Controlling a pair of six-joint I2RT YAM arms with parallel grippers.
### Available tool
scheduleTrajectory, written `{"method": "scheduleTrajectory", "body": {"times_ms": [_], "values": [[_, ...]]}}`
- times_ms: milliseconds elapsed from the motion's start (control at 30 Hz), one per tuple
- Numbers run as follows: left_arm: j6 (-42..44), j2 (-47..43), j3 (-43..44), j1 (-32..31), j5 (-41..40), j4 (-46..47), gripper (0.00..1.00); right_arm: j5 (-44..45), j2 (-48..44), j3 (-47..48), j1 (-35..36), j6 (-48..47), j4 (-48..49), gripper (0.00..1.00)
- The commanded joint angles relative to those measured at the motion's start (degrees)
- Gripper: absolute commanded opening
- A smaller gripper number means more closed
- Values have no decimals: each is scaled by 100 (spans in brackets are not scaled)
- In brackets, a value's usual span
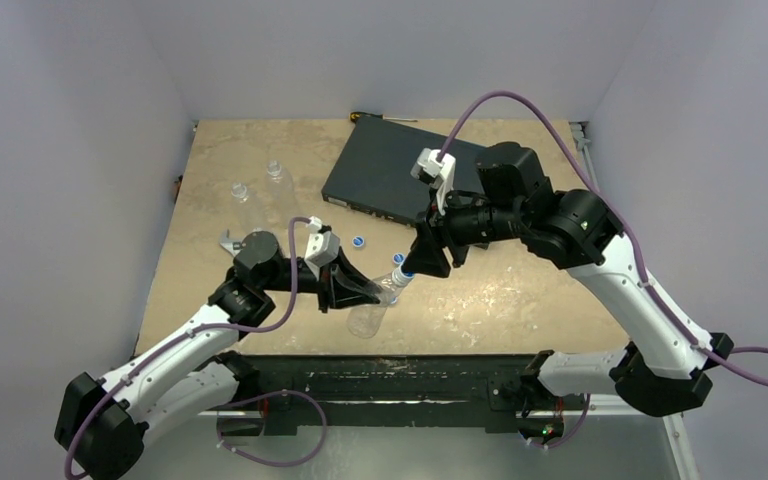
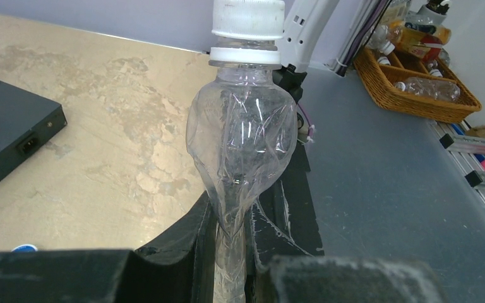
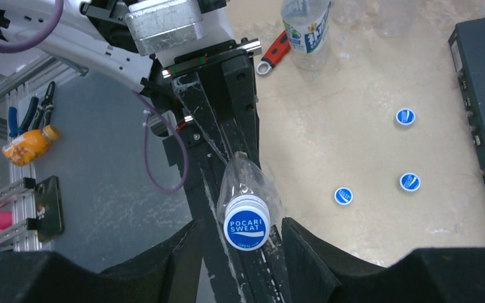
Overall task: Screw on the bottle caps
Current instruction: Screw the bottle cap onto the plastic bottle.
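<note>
Above the table, left hand tight on bottle, right hand open around its cap

Box at rear centre of table. Two standing bottles left of it. Loose caps on table in front of box. Tilted bottle front centre, between left gripper and right gripper; fitted cap on its neck.
</note>
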Motion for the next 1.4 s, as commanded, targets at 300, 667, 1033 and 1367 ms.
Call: {"method": "scheduleTrajectory", "body": {"times_ms": [300,667,1033,1367], "values": [[111,-58,292,37,303,-131,0,67,-71,-193,243,-60,-143,51],[92,-18,319,35,288,-132,0,345,104,-200,322,-47,-151,50],[76,-23,328,41,251,-131,0,420,120,-190,404,-45,-177,46],[-9,-71,327,38,147,19,0,382,80,-341,421,4,-108,38]]}}
